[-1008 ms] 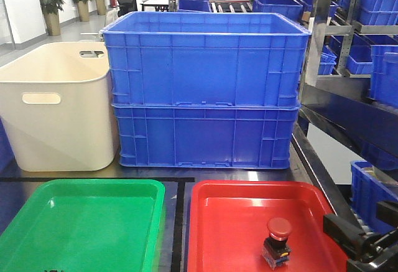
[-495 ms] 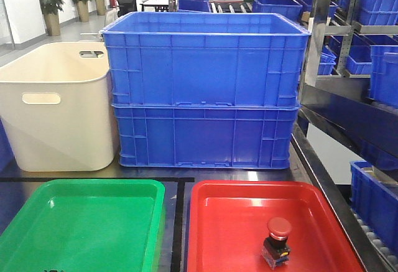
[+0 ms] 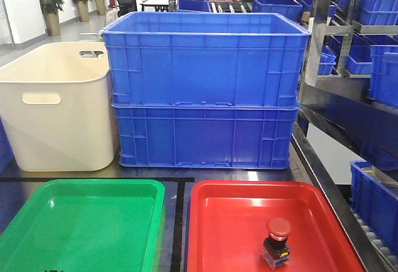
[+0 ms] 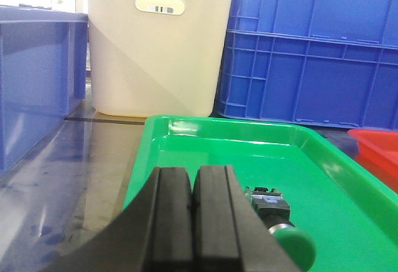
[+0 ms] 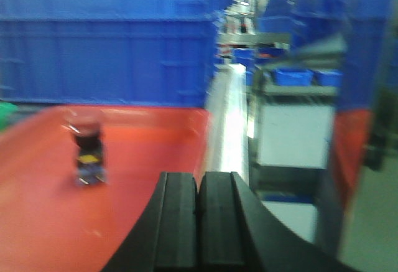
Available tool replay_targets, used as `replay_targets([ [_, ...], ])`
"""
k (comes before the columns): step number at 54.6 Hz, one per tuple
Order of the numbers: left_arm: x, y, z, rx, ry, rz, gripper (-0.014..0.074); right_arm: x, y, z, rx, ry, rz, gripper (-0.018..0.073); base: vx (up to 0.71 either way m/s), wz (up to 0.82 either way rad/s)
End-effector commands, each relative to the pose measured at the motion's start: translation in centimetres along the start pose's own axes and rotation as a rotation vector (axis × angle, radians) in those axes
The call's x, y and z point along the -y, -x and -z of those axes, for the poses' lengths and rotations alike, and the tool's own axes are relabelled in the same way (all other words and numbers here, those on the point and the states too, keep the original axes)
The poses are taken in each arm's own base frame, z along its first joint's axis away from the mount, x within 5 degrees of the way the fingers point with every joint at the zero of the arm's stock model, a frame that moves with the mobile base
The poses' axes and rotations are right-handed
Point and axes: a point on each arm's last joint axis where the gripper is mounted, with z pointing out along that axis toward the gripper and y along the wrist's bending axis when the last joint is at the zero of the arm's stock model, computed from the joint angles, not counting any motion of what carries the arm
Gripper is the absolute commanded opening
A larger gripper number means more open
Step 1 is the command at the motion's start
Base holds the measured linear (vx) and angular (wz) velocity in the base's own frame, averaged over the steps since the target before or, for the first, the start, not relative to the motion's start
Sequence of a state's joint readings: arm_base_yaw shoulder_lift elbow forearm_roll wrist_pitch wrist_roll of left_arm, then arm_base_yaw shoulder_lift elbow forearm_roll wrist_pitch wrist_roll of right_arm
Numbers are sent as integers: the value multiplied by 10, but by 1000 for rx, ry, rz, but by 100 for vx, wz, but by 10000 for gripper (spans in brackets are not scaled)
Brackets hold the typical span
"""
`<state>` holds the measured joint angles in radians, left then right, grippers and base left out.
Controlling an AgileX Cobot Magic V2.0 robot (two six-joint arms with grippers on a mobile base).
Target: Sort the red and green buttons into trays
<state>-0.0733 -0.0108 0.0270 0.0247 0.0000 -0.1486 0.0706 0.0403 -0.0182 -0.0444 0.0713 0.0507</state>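
Observation:
A red button stands upright in the red tray at the front right; it also shows, blurred, in the right wrist view. A green button lies on its side in the green tray, just right of my left gripper, which is shut and empty. The green tray shows at the front left in the front view. My right gripper is shut and empty, over the red tray's right edge. Neither gripper shows in the front view.
Two stacked blue crates stand behind the trays. A cream tub is at the back left. Metal shelving with blue bins runs along the right. A blue crate stands left of the green tray.
The right gripper, visible at the lower right of the front view one second ago, has left that view. The red button and both trays have not moved.

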Motion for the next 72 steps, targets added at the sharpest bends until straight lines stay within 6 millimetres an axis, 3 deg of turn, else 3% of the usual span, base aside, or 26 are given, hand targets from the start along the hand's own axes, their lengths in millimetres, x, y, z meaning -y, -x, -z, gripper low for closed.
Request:
replay_targets([
  [1,2,14,1,100,-14,14,-6,2,-4,1,85,-42,10,-13,0,0],
  [7,2,14,1,100,-14,14,-6,4,-17,3,4,-62,14,-12,0,0],
  [72,2,14,1,100,-14,14,-6,3,-15,3,30,-61,11,-12,0,0],
])
